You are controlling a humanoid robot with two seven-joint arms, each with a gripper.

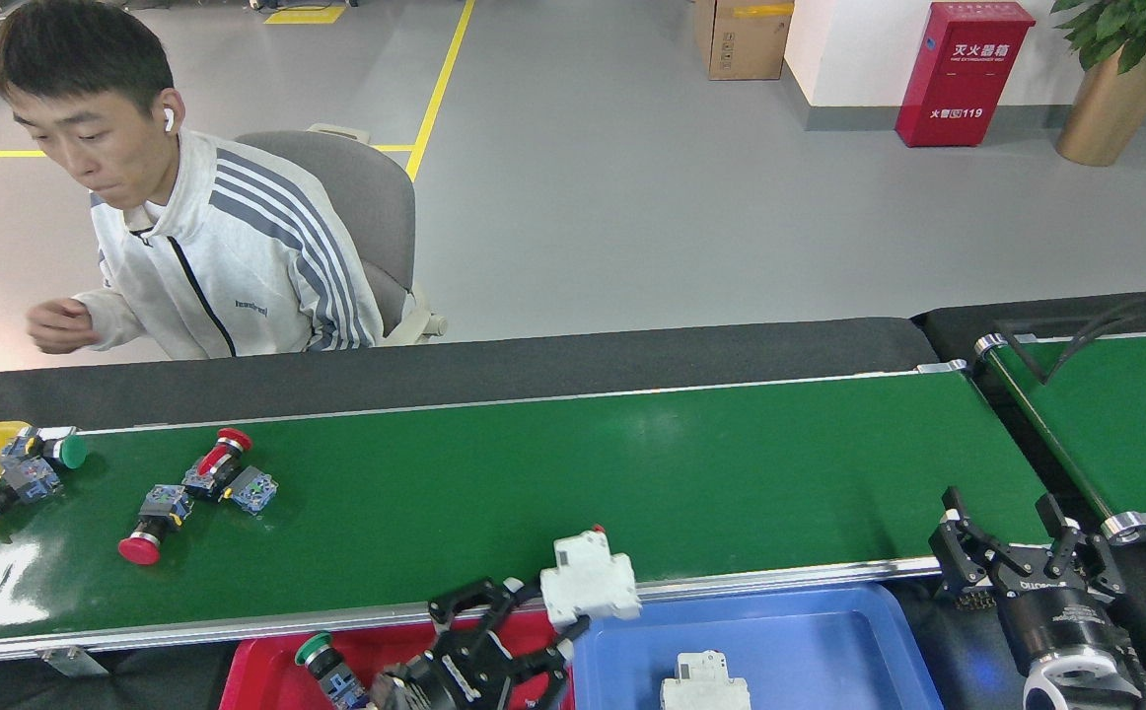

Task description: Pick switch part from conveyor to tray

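Risk lay in the release: the left end effector (558, 616) was letting go of the white switch part (588, 578), so it could tip out onto the conveyor (632, 463) rail short of the blue tray (810, 631) just right of it. The right end effector (1012, 547) pointed level, spread, empty.
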